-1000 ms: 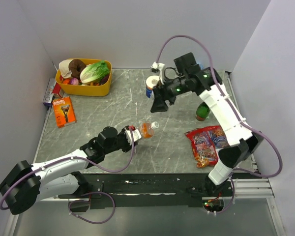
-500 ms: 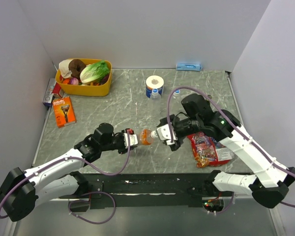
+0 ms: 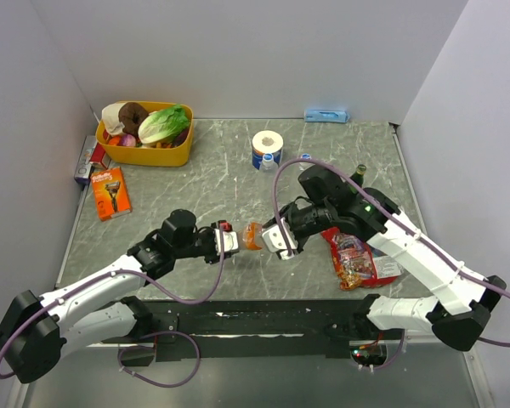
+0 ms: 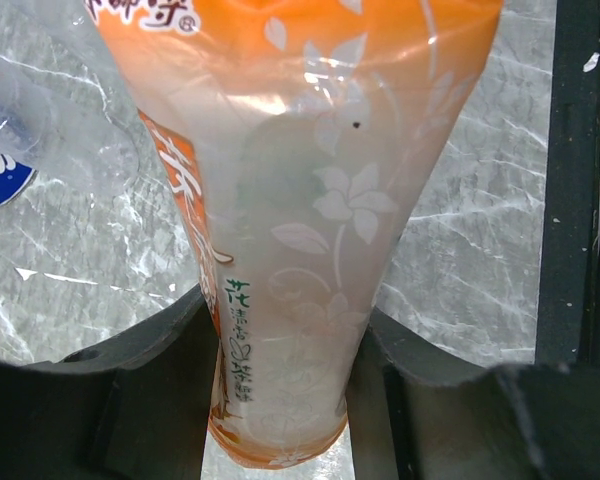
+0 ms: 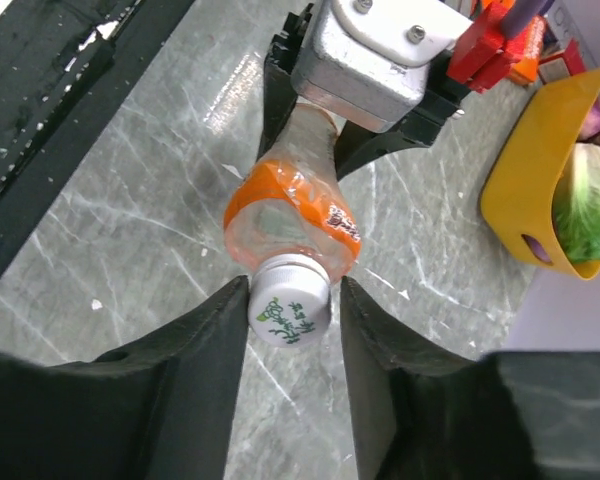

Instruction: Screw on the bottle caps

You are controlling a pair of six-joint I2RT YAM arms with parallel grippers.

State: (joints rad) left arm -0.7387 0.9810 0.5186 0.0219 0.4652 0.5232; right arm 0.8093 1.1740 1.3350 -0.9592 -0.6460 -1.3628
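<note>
Orange drink bottle [image 3: 253,235] hangs level over the grey marbled counter [image 3: 187,187], well apart from the toilet roll [image 3: 267,150] and on the side of it nearer the arm bases. The left hand [image 3: 231,239] grips the bottle at its base end, with a black finger pressed to each side of the orange label in the left wrist view. The neck points away from that hand and wears a white cap [image 5: 289,300] printed in green. The right hand [image 3: 277,239] meets the bottle from the opposite side. Its fingers [image 5: 215,340] are drawn in narrow and flank the cap closely, one on each side. Whether they are clamped on it cannot be told from the right wrist view.

A colourless see-through bottle [image 4: 50,140] with a blue cap stands on the counter beside the orange one in the left wrist view. A yellow basket [image 3: 166,157] of lettuce and other food sits well to the left of the toilet roll, at the far edge. An orange razor pack [image 3: 110,193] lies nearer the arms than the basket. A snack packet [image 3: 357,255] lies to the right of the toilet roll, toward the arm bases. A dark green bottle [image 3: 358,174] stands between the roll and the counter's right edge.
</note>
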